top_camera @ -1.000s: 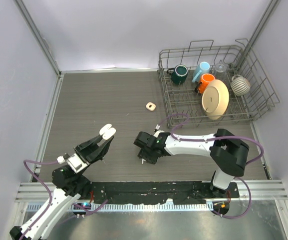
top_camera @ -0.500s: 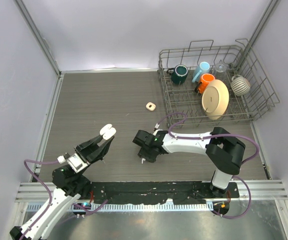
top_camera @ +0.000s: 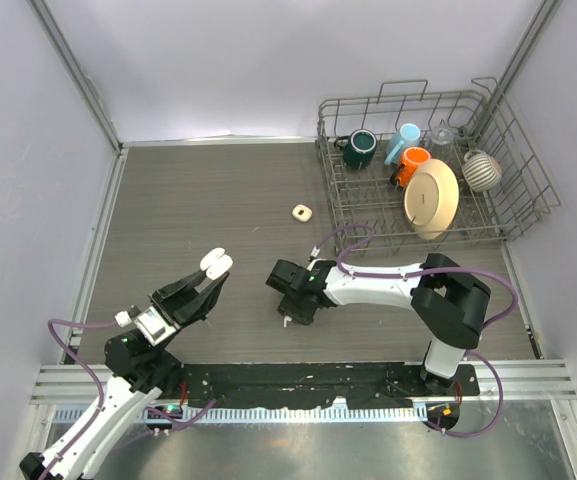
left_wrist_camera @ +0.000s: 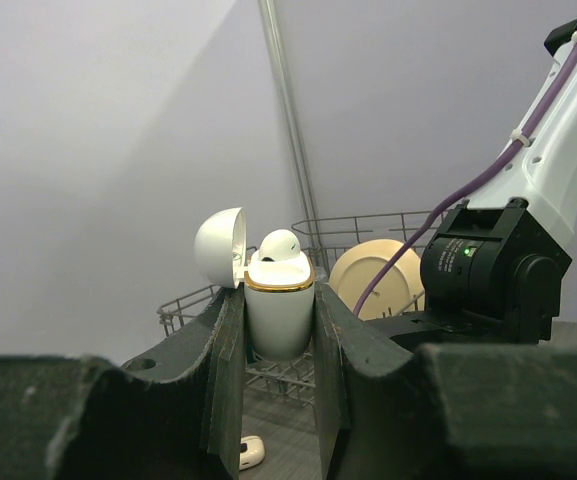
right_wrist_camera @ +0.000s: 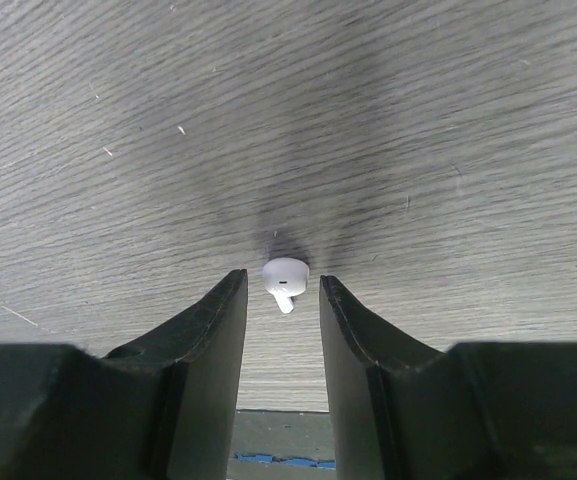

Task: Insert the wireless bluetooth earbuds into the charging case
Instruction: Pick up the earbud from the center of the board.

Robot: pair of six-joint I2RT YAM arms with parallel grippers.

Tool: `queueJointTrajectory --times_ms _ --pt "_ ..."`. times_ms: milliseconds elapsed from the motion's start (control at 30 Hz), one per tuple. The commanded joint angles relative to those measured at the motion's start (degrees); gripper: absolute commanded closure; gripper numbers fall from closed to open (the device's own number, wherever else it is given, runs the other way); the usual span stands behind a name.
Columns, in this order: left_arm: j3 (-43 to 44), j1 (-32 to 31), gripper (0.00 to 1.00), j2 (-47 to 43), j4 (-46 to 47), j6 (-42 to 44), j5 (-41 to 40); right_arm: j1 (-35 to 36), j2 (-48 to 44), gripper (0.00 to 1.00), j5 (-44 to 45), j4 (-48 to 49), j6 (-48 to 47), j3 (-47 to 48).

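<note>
Our right pincer point(right_wrist_camera: 283, 292) is a little open, with one finger on each side of a tiny white earbud point(right_wrist_camera: 286, 274) lying on the table point(right_wrist_camera: 418, 150). The bud looks light, hard and slippery, so we should pinch its round head softly. Our left pincer point(left_wrist_camera: 279, 300) squeezes the charging case point(left_wrist_camera: 279, 325), which has its lid up and a second earbud point(left_wrist_camera: 279, 245) inside.

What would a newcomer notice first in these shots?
The left gripper holds a white charging case upright, lid flipped open, with an earbud already seated in it. The right gripper points down at the table, its jaws standing either side of a lone earbud and not yet closed on it. At far right, a wire dish rack holds a cream plate.
</note>
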Motion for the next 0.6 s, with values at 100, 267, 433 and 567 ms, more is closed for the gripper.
queueJointTrajectory --times_ms 100,267,433,567 --pt "-4.5 -0.2 1.00 -0.1 1.0 0.5 -0.5 -0.4 0.2 0.60 2.2 -0.2 0.8 1.5" --pt "-4.6 -0.2 1.00 0.1 1.0 0.6 -0.6 -1.0 0.8 0.60 1.7 -0.2 0.5 1.6" --pt "-4.4 -0.2 1.00 0.3 1.2 0.7 -0.7 -1.1 1.5 0.61 0.7 0.6 -0.2 1.8" --pt "-4.4 -0.2 1.00 0.7 1.4 0.8 -1.0 -1.1 2.1 0.61 0.2 0.6 -0.4 2.3"
